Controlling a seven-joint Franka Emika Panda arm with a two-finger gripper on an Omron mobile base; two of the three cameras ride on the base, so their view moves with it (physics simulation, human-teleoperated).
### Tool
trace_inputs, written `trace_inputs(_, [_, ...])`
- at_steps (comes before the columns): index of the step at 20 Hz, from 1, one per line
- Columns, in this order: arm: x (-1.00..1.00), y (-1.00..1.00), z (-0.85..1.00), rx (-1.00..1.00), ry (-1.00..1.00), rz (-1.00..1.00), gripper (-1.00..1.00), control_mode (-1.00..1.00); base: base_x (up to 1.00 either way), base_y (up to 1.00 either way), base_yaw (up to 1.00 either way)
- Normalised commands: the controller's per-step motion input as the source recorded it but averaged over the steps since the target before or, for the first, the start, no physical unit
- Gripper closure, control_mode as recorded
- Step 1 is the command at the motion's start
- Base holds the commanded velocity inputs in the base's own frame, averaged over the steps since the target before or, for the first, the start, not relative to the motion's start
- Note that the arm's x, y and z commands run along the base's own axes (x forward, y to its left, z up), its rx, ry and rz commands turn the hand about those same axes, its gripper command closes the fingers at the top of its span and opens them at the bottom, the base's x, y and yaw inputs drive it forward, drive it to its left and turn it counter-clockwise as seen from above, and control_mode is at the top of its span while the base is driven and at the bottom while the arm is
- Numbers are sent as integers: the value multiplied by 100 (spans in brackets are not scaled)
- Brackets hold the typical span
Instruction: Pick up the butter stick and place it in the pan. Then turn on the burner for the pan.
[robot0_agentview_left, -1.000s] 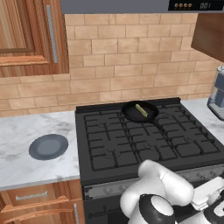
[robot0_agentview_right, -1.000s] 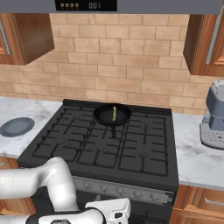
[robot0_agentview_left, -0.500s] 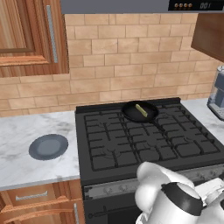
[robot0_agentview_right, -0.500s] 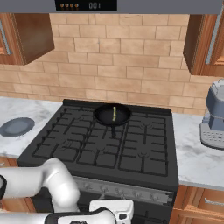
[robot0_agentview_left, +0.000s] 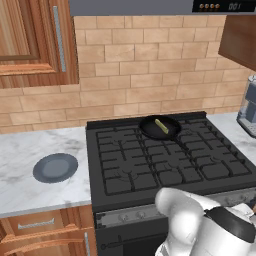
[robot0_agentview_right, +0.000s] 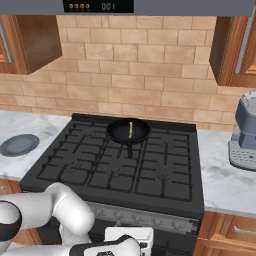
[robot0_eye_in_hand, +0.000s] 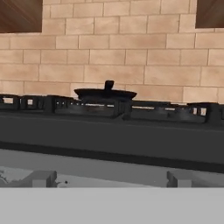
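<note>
Left base view: the butter stick (robot0_agentview_left: 161, 126) lies inside the pan (robot0_agentview_left: 160, 128), which sits on a rear burner of the stove (robot0_agentview_left: 120, 172), just right of centre in the frame. A grey-blue plate (robot0_agentview_left: 55, 167) rests on the marble counter (robot0_agentview_left: 20, 155) at middle left. My arm fills the lower right corner, bent down toward the stove front.

Right base view: the same butter stick (robot0_agentview_right: 130, 130) shows as a thin olive bar in the pan (robot0_agentview_right: 128, 131) at upper centre, handle pointing toward me. The arm curls along the bottom edge, its hand low against the control panel (robot0_agentview_right: 165, 222) at bottom centre.

Hand view: I look level across the grates at the pan (robot0_eye_in_hand: 105, 92) at centre, brick wall behind. My two fingertips (robot0_eye_in_hand: 41, 178) poke up at the lower edge. My fingers are parted.

I judge the placing done and the burner step in hand; next I must pick the knob for that rear burner and twist it.
</note>
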Motion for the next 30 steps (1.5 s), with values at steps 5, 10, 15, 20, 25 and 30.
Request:
trace_inputs(5, [9, -12, -27, 5, 0, 1, -100, -100, 0, 0, 0])
trace_inputs(10, [24, -2, -28, 6, 0, 0, -100, -100, 0, 0, 0])
trace_inputs(15, [15, -7, -27, 6, 0, 0, -100, -100, 0, 0, 0])
trace_inputs(20, [11, -10, -18, 5, 0, 0, -100, -100, 0, 0, 0])
trace_inputs(25, [16, -7, -11, 4, 0, 0, -100, -100, 0, 0, 0])
trace_inputs(30, [15, 0, -12, 2, 0, 1, -100, -100, 0, 0, 0])
